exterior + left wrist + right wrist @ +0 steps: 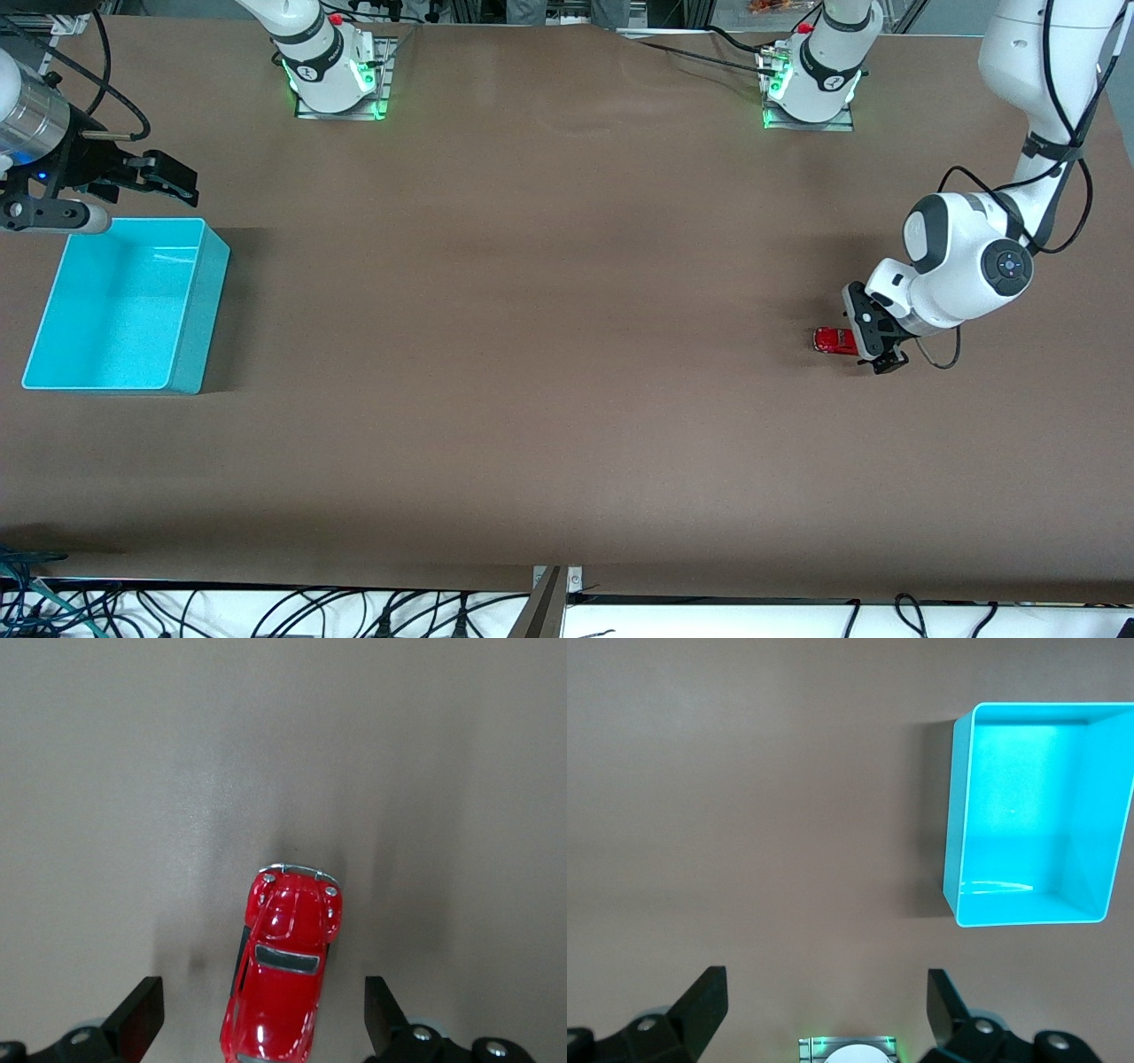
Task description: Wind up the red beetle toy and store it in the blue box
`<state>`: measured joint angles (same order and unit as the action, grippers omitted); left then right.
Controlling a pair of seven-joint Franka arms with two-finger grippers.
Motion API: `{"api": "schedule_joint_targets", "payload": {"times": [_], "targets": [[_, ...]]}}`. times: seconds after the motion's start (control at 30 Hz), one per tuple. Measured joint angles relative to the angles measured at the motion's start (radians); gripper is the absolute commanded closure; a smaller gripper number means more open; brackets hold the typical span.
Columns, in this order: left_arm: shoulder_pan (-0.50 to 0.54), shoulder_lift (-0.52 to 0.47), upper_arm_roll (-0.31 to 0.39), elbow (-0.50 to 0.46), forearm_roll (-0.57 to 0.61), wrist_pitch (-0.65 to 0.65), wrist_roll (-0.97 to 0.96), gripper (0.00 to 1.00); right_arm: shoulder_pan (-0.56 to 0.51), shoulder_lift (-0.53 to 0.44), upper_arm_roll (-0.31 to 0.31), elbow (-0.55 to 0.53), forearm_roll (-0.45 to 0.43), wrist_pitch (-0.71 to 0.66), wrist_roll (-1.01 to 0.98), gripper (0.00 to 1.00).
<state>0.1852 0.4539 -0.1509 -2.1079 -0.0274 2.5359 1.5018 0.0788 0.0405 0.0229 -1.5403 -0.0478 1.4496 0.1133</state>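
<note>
Left gripper [261,1020] hangs open astride the toy car [282,970]; closing off-centre could skid it away; right gripper [824,1014] waits open beside the box [1028,815]

You had a glossy red beetle toy [279,979] w/ dark windows, a chrome-silver bumper and two small silver headlights; it read as plain red in the front view [834,340]. The blue box [124,306] was light cyan-blue throughout, no pattern, w/ a paler rim line and white glare on the inner floor [1028,815]. The table [549,354] was flat matte brown, unpatterned, greyer in the wrist views. Both arms were white w/ black joints & cables; the left gripper [264,1028] and right gripper [824,1014] had black fingers. The bases glowed green. A grey metal plate sat at each base.
</note>
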Motion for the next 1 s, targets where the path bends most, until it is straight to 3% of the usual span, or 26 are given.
{"api": "schedule_joint_targets", "payload": {"times": [0.23,0.33,0.5,0.77,0.9,1.0], "targets": [[0.002,0.035,0.000,0.001,0.089,0.040,0.023,0.01,0.000,0.000,0.000,0.000,0.000,0.000,0.000,0.00],[0.002,0.040,-0.001,0.003,0.111,0.044,0.025,0.10,0.000,0.000,0.000,0.000,0.000,0.000,0.000,0.00],[0.002,0.041,-0.003,0.006,0.113,0.045,0.036,0.17,0.000,0.000,0.000,0.000,0.000,0.000,0.000,0.00],[0.002,0.041,-0.013,0.006,0.114,0.045,0.039,0.77,0.000,0.000,0.000,0.000,0.000,-0.001,0.000,0.00],[0.002,0.041,-0.014,0.006,0.115,0.045,0.043,0.93,0.000,0.000,0.000,0.000,0.000,-0.001,0.000,0.00],[0.003,0.040,-0.014,0.006,0.115,0.045,0.052,0.96,0.000,0.000,0.000,0.000,0.000,-0.001,0.000,0.00]]}}
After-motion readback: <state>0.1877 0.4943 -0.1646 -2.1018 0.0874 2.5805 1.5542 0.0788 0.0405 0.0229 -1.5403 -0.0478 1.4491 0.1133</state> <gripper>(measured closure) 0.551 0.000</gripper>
